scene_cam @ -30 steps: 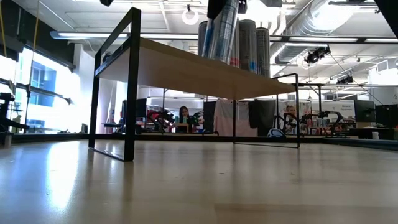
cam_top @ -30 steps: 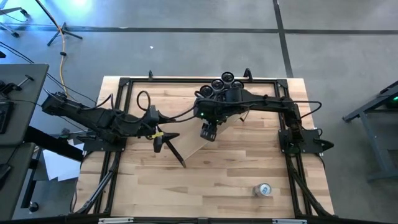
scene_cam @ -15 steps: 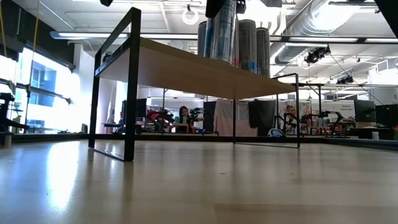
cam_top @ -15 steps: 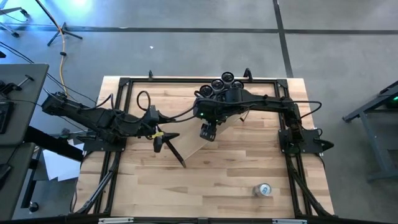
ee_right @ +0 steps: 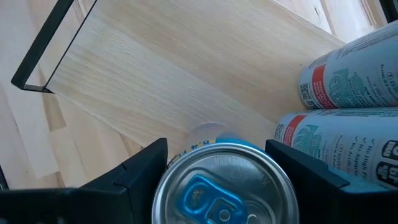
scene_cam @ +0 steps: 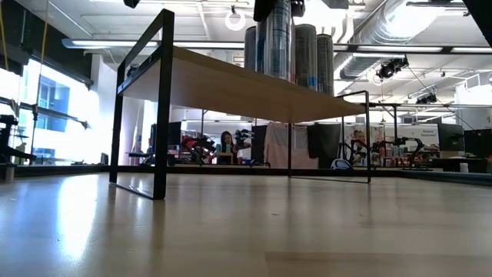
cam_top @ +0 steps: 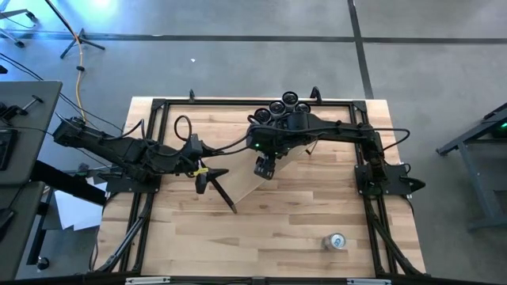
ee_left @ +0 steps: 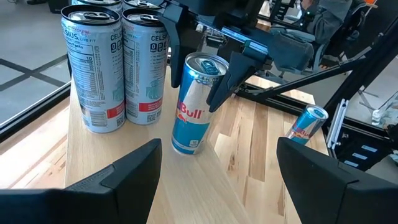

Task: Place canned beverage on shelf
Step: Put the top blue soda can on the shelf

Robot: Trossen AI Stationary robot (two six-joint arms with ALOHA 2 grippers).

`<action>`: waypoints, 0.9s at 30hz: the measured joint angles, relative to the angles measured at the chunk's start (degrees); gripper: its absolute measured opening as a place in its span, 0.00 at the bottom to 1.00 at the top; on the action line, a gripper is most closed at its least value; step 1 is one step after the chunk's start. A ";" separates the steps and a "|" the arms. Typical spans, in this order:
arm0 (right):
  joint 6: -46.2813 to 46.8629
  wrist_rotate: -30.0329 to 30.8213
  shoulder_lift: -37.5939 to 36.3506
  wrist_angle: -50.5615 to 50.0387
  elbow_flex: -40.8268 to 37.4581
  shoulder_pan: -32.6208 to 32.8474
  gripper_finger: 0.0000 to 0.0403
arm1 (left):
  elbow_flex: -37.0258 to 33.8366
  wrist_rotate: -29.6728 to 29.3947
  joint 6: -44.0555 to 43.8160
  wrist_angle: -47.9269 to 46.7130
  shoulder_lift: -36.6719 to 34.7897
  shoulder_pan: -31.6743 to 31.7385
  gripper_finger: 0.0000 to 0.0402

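— Since one second ago, the blue can (ee_left: 194, 102) stands straight on the shelf (ee_left: 124, 158); before it leaned a little, no?

— Yes. It stands beside the white cans (ee_left: 118, 65), near but apart from them. The right gripper (ee_left: 198, 62) is around its top, one finger (ee_left: 239, 73) on each side.

— Does it squeeze the can?

— The fingers are close against it, but I cannot tell if they press or have let go (the gap is too small to see).

— And the left gripper (cam_top: 207, 182)?

— It hangs over the shelf's other end, fingers wide apart, holding nothing. One more blue can (cam_top: 337, 241) stands on the table (cam_top: 261, 229), well apart.
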 joint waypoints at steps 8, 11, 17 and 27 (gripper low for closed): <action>0.08 0.07 -0.07 1.84 0.00 0.00 0.63 | 0.00 -0.02 0.00 0.00 0.00 0.00 0.72; 0.06 -0.08 -0.07 2.18 0.00 0.00 0.63 | 0.00 -0.02 0.00 0.00 0.00 0.00 0.72; 0.00 -2.24 -0.07 2.26 0.00 -0.03 0.63 | 0.00 -0.04 0.00 0.00 0.00 0.00 0.72; -1.42 -4.45 -0.20 2.44 0.02 0.02 0.63 | 0.00 -0.07 0.00 0.00 0.00 0.00 0.72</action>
